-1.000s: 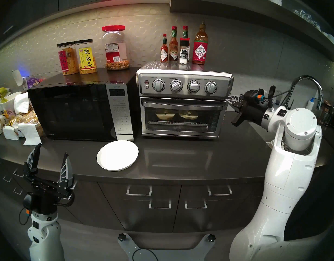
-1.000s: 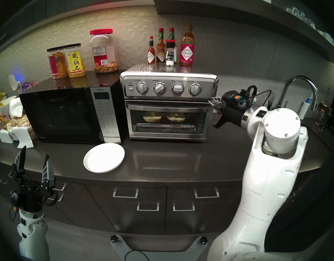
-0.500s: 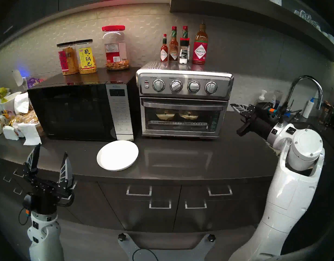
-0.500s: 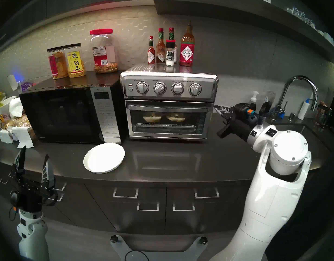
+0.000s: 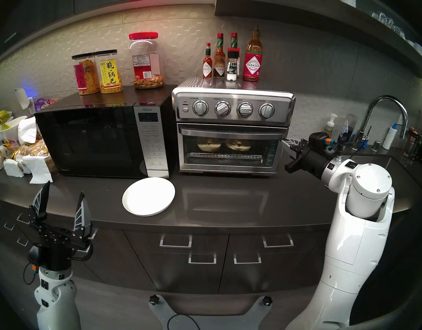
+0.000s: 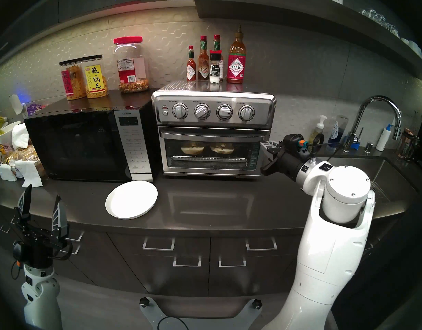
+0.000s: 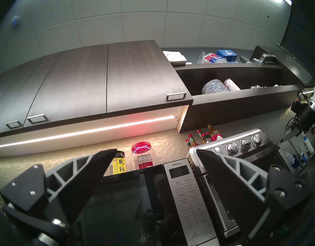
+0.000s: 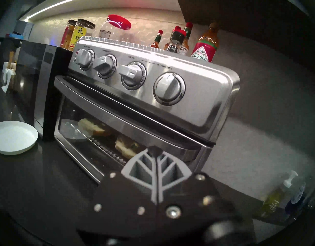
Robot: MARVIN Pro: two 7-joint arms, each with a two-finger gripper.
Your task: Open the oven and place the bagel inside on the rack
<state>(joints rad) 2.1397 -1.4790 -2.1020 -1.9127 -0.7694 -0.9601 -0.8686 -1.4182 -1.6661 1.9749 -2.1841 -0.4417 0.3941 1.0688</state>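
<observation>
The steel oven (image 5: 231,112) stands with its glass door (image 5: 229,148) shut. Behind the glass, the two bagel halves (image 5: 208,145) (image 5: 238,144) lie side by side on the wire rack (image 5: 223,151). My right gripper (image 5: 283,141) is shut and empty. It points at the oven's right edge at door height, and in the right wrist view its tips (image 8: 154,148) sit just before the door's lower right corner. My left gripper (image 5: 65,188) is open and empty, held upright off the counter's front left edge.
An empty white plate (image 5: 148,196) lies on the dark counter (image 5: 229,203) in front of the black microwave (image 5: 93,141). Sauce bottles (image 5: 253,58) stand on the oven, snack jars (image 5: 107,72) on the microwave. Faucet (image 5: 386,112) and soap bottles sit behind my right arm.
My right gripper drew back to the right from the door's upper right corner, then came back lower, beside the oven's right edge. The door stayed shut. The left arm did not move.
</observation>
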